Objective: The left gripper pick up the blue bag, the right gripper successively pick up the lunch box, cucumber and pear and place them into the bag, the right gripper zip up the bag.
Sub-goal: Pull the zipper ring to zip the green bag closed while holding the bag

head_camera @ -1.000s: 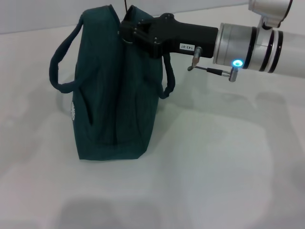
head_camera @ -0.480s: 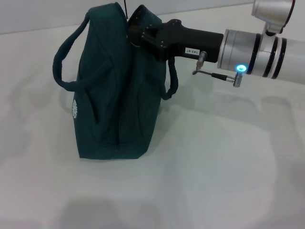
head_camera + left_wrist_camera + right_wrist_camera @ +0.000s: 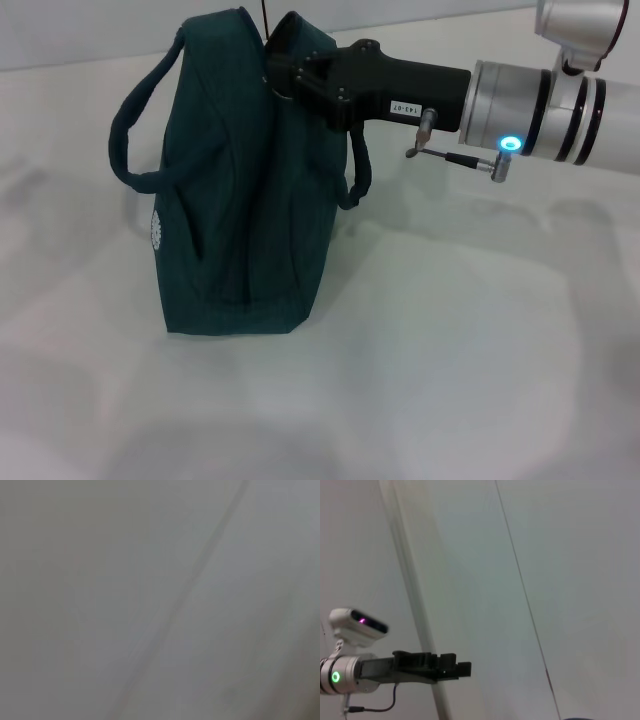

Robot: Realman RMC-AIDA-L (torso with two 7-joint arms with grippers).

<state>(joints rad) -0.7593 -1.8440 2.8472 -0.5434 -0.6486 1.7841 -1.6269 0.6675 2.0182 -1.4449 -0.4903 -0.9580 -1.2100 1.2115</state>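
While the right gripper (image 3: pixel 276 72), a black two-finger tool with a white numbered label on a silver-white arm, reaches in from the right, its fingers look pinched together on the metal ring pull (image 3: pixel 272 88) at the top of the large dark teal-blue fabric bag (image 3: pixel 235 200), though the bag's folds partly hide the contact. The bag stands upright on the white table (image 3: pixel 480 350), left of centre, with one loop handle (image 3: pixel 135 120) hanging on its left side and the other (image 3: pixel 355 170) just below the gripper on the right. Its top still gapes open between the two sides, but I judge the step in hand to be the zipping. The lunch box, cucumber and pear are nowhere in sight; whether they lie inside the bag cannot be told. To finish well, the pull should run straight along the line of the zipper, level with the top edge and not upward, because nothing braces the soft bag and a slanted tug could tip or drag it. Only the right wrist view shows the left gripper (image 3: pixel 465 669), far from the work but moving.
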